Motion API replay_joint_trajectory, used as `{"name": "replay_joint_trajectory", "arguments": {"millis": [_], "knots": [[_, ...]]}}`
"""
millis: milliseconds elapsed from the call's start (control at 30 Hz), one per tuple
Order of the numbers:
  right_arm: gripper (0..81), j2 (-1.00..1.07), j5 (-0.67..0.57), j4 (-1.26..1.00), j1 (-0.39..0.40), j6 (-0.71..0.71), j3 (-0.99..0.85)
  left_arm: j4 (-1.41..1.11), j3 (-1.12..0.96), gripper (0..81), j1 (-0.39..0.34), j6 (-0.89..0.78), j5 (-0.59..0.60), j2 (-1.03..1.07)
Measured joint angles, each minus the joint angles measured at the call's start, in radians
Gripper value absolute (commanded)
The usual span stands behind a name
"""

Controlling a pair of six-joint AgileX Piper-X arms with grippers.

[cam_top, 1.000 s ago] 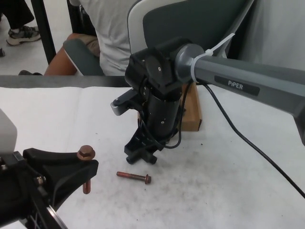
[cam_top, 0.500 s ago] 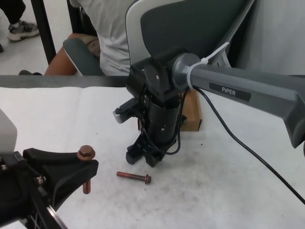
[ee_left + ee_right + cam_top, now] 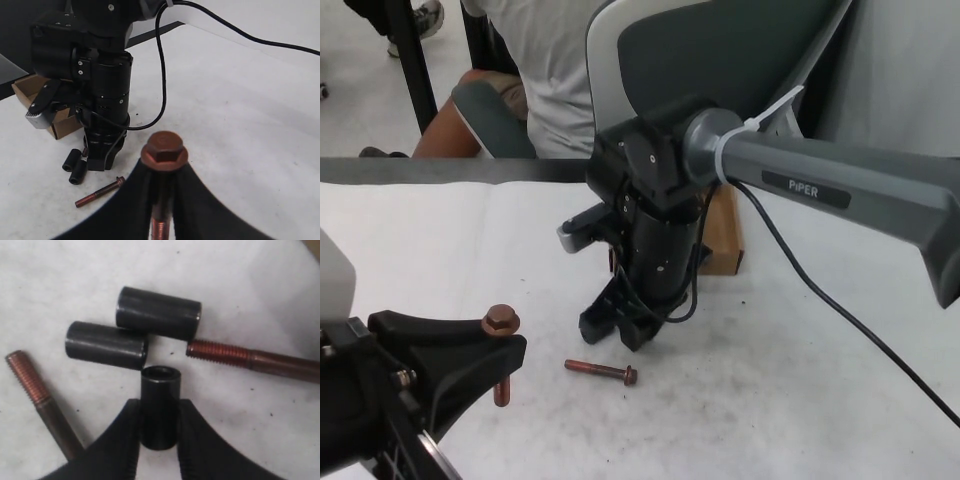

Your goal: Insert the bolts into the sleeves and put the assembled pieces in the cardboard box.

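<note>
White bench (image 3: pixel 800 400); we find the left gripper (image 3: pixel 505 350), lower left of the high view, pinching a bolt (image 3: pixel 502 322) head-up, and the right gripper (image 3: pixel 160 415) clamping a sleeve (image 3: pixel 160 390) bore-outward, seemingly readied for insertion.

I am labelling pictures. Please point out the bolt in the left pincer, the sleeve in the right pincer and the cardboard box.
held bolt (image 3: pixel 164 150), left wrist view, its head.
held sleeve (image 3: pixel 160 407), right wrist view, its side.
cardboard box (image 3: pixel 725 245), high view, its side.

Grey arm (image 3: pixel 840 195), white zip tie (image 3: pixel 720 155) (black left tool (image 3: pixel 164 170)).
</note>
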Motion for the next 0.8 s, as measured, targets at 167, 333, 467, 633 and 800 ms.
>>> {"name": "replay_joint_trajectory", "arguments": {"millis": [167, 333, 467, 633, 800], "knots": [[0.2, -0.081, -0.001, -0.029, 0.002, 0.012, 0.007, 0.0, 0.0, 0.8, 0.0, 0.0, 0.0, 0.0], [0.2, -0.185, -0.002, -0.089, 0.002, 0.035, 0.105, 0.0, 0.0, 0.8, 0.0, 0.0, 0.0, 0.0], [0.2, -0.269, -0.005, -0.153, 0.002, 0.06, 0.24, 0.0, 0.0, 0.8, 0.0, 0.0, 0.0, 0.0], [0.2, -0.44, -0.009, -0.298, 0.002, 0.116, 0.501, 0.0, 0.0, 0.8, 0.0, -0.052, 0.032, 0.015], [0.2, -0.653, -0.02, -0.465, 0.006, 0.18, 0.752, -0.07, 0.0, 0.8, 0.0, -0.126, 0.097, 0.083]]}}
